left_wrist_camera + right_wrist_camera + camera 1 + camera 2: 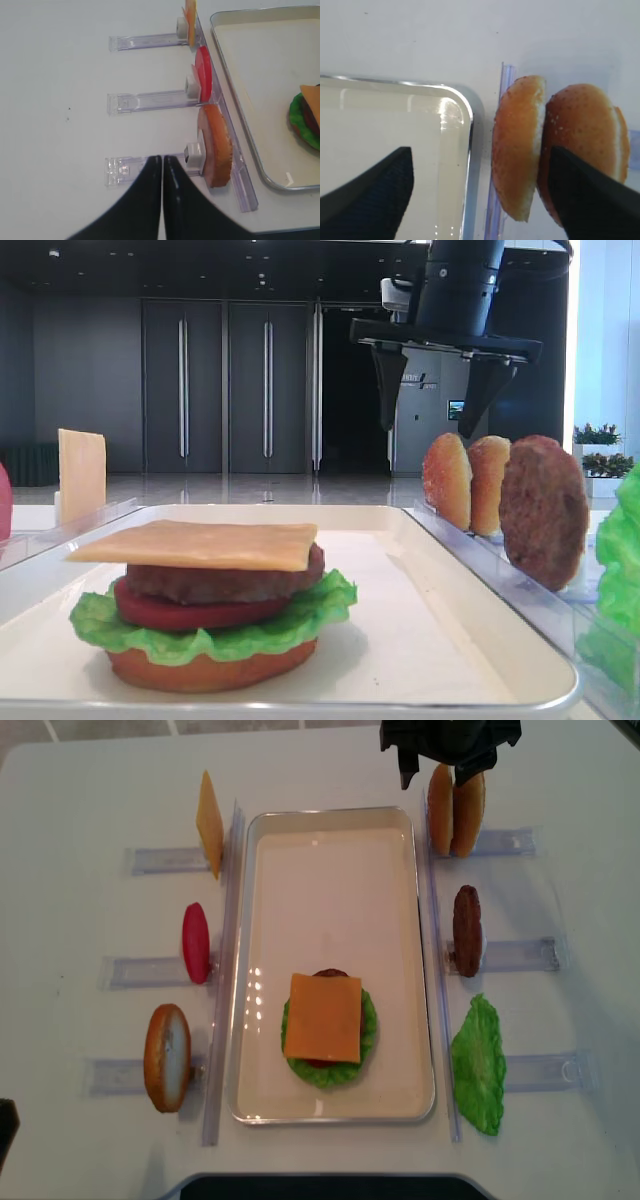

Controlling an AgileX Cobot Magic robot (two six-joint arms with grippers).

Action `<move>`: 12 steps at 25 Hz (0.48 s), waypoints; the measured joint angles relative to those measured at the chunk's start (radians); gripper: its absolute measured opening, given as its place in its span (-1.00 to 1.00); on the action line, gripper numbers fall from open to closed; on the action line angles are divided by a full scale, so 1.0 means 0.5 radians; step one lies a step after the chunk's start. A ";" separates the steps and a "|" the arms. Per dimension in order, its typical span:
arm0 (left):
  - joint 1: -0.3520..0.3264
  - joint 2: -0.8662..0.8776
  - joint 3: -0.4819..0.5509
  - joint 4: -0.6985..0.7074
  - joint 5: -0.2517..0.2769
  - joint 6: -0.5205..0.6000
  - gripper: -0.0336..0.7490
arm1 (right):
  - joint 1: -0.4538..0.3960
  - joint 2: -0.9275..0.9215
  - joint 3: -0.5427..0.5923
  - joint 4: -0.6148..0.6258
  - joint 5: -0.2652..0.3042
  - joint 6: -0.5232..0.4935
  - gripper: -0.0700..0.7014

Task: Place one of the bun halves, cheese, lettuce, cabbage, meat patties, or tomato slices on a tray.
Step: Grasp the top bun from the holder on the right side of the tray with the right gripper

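The right gripper (pixel 432 425), jaws spread wide and empty, hangs above two upright bun halves (pixel 468 483) (beside the tray (pixel 415 950)) without touching them.

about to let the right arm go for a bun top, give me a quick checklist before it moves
1. Right hand open: ok, fingers stand wide apart.
2. Right hand above the bun halves: ok, though the wrist view shows one finger over the tray corner, so the centring is not ok yet.
3. Bun halves upright in their rack: ok, two stand side by side, touching.
4. Right hand empty: ok.
5. Stack on the tray ready for a top: ok, the cheese lies uppermost.
6. Left hand out of the way: ok, shut beside the left racks.
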 joint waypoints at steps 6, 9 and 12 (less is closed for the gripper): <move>0.000 0.000 0.000 0.000 0.000 0.000 -0.93 | 0.000 0.002 0.000 -0.029 0.000 -0.013 0.62; 0.000 0.000 0.000 0.000 0.000 0.000 -0.93 | 0.000 0.003 0.000 -0.031 0.002 -0.013 0.62; 0.000 0.000 0.000 0.000 0.000 0.000 -0.93 | 0.000 0.037 0.000 -0.031 0.004 -0.013 0.62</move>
